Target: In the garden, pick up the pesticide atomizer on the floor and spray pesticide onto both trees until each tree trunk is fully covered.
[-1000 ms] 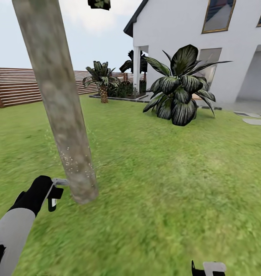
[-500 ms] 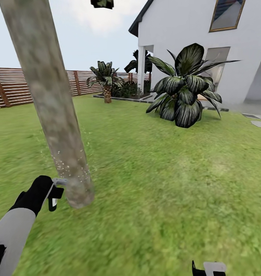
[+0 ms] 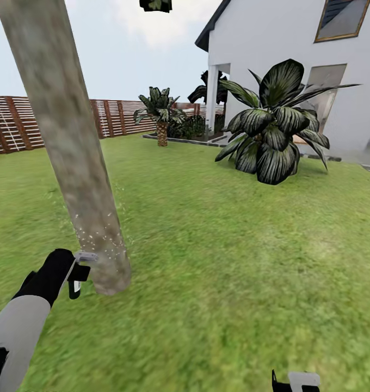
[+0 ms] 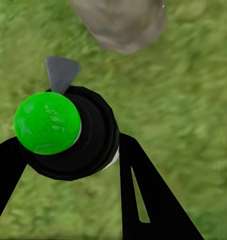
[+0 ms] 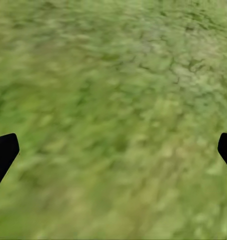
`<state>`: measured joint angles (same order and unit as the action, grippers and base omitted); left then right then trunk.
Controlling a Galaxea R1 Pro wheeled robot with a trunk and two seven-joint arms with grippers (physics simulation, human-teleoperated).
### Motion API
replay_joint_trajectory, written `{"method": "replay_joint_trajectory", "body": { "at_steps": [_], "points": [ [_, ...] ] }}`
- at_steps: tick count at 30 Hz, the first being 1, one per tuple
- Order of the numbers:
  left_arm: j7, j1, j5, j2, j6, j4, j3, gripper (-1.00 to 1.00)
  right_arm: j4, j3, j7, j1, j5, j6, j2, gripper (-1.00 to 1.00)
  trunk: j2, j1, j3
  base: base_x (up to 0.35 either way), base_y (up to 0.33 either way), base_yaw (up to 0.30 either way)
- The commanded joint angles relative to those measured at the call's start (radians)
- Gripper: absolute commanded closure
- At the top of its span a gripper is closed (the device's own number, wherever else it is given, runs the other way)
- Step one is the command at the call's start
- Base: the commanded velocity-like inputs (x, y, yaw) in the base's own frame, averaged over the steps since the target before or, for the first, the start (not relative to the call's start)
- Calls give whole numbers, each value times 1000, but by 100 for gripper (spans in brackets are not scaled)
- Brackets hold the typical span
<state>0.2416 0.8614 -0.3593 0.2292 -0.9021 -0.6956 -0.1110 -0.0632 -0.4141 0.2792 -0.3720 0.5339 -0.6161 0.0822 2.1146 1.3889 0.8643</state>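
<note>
A thick grey-tan tree trunk (image 3: 76,163) leans across the left of the head view, rising from the grass floor (image 3: 217,261). Fine white pesticide specks (image 3: 100,237) dot its lowest part. My left gripper (image 3: 76,272) is shut on the pesticide atomizer (image 3: 82,258), held just left of the trunk's base. In the left wrist view the atomizer (image 4: 68,132) shows a black body, a green round top and a grey nozzle pointing at the trunk (image 4: 123,22). My right gripper (image 3: 295,381) sits at the bottom edge. It hangs open (image 5: 113,150) over grass with nothing in it.
A brown slat fence (image 3: 22,122) runs along the back left. A white house (image 3: 294,65) stands at the back right with a large broad-leaved plant (image 3: 275,128) before it and a short palm (image 3: 162,111) near the fence. Lawn stretches to the right of the trunk.
The background has slid right, so the camera has turned left. My left gripper and the atomizer keep their place by the trunk's base, where the white specks persist.
</note>
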Motion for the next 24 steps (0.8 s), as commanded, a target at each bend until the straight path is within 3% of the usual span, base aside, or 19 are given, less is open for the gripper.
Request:
{"method": "replay_joint_trajectory", "body": {
  "at_steps": [1, 10, 12, 15, 16, 18, 21, 24],
  "points": [
    [4, 1, -13, -1, -2, -8, -1, 100, 2, -5, 6, -1, 11, -2, 0, -100, 0, 0, 1, 232, -195, 277],
    [4, 3, -11, -12, -3, -29, 3, 100, 2, -5, 6, -1, 11, -2, 0, -100, 0, 0, 1, 149, -107, 277],
    [6, 12, -11, -42, -7, -66, 5, 100, 1, -5, 6, -1, 11, -2, 0, -100, 0, 0, 1, 5, -3, 265],
    [7, 26, -13, -118, -17, -110, 12, 100, 0, -5, 6, -1, 11, -2, 0, -100, 0, 0, 1, 1, -1, 74],
    [7, 43, -15, -125, -19, -113, 10, 100, 0, -5, 6, -1, 11, -2, 1, -100, 0, 0, 1, 0, 0, 10],
    [8, 63, -16, -112, -23, -115, 7, 100, 0, -5, 6, -1, 11, -2, 1, -100, 0, 0, 1, 0, 0, 3],
    [13, 64, -14, -47, -27, -116, -1, 100, 1, -5, 6, -1, 11, -2, 1, -100, 0, 0, 1, 0, 0, 0],
    [13, 63, -13, -46, -27, -117, -15, 100, 1, -5, 6, -1, 11, -2, 1, -100, 0, 0, 1, 0, 0, 0]
  ]
}}
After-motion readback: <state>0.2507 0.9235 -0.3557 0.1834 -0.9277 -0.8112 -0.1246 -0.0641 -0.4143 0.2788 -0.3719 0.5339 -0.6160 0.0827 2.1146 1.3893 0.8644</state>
